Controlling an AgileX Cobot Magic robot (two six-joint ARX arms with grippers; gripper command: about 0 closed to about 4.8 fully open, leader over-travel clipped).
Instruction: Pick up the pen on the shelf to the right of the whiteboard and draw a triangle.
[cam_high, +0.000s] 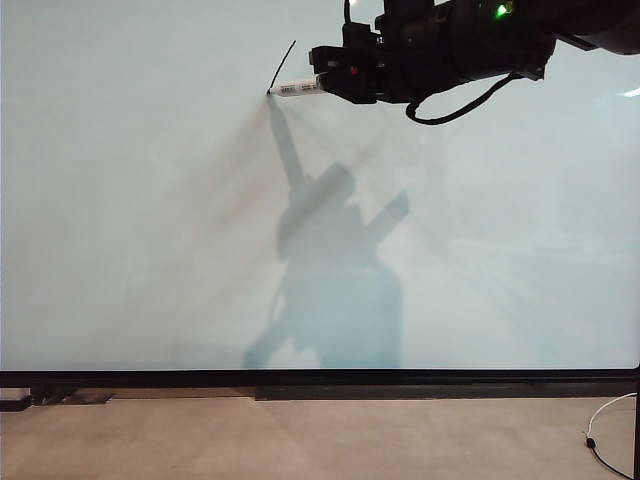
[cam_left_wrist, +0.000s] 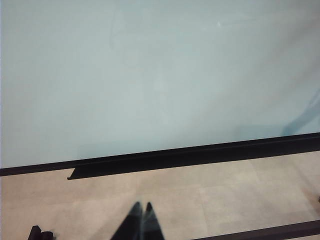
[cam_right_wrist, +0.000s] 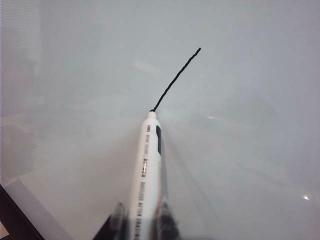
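Right tool (cam_high: 335, 82) clamped on pen (cam_high: 297, 88), tip pressed high on whiteboard (cam_high: 120, 200) ending one short stroke (cam_high: 283, 65); left tool (cam_left_wrist: 141, 220) together, low by bottom frame; risking skipped, gappy triangle if pressure slackens

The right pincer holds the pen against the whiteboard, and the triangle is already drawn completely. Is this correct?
Not quite. The right pincer does hold the pen with its tip at the whiteboard, but the triangle is not complete: the exterior and right wrist views show only one short black stroke so far.
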